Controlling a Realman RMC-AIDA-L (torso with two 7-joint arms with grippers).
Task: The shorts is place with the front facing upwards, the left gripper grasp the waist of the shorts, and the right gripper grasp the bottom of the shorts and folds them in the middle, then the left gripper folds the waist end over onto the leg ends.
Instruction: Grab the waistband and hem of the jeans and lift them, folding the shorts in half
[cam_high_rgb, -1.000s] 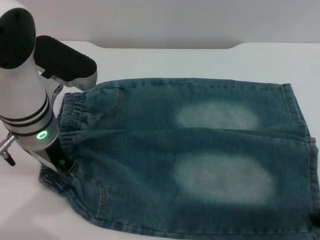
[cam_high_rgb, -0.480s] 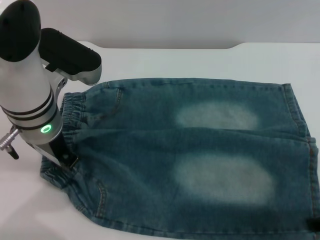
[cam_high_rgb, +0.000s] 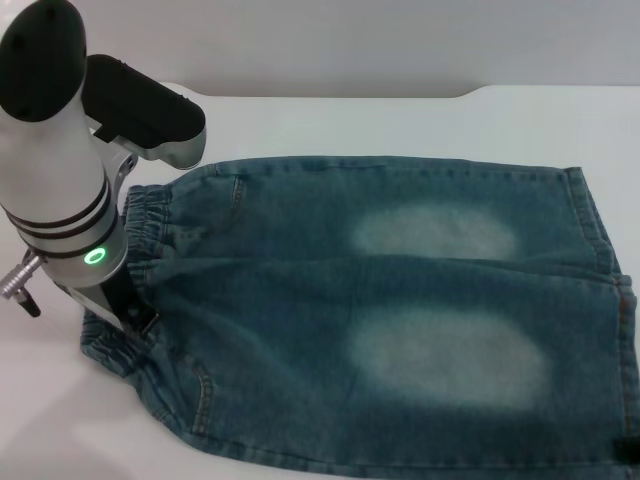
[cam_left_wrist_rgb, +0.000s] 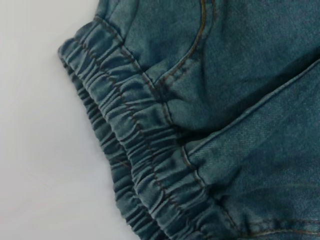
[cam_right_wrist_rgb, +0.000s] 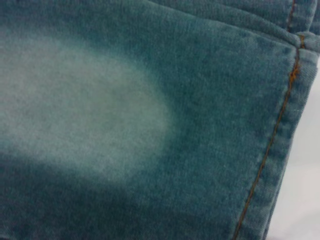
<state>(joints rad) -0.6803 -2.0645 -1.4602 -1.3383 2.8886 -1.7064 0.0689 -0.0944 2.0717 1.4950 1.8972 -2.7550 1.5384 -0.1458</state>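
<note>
white bench (cam_high_rgb: 330, 120) carries the shorts (cam_high_rgb: 400, 300), spread flat front up, two pale faded patches showing. waist (cam_high_rgb: 140, 225) lies on the robot's left, the bottom of the shorts (cam_high_rgb: 600, 250) on its right, near the head view's edge. left arm (cam_high_rgb: 60, 170) stands steeply over the waist end, green light lit, forearm pointing down at the near part of the elastic band. left hand (cam_high_rgb: 125, 318) sits right at the waist, black tip touching the ruched band; can't tell whether it is open or closed. left wrist view shows the waist (cam_left_wrist_rgb: 135, 145) close up. right hand is out of frame; its wrist view shows a faded patch and a stitched hem (cam_right_wrist_rgb: 272, 145) close below.
</note>
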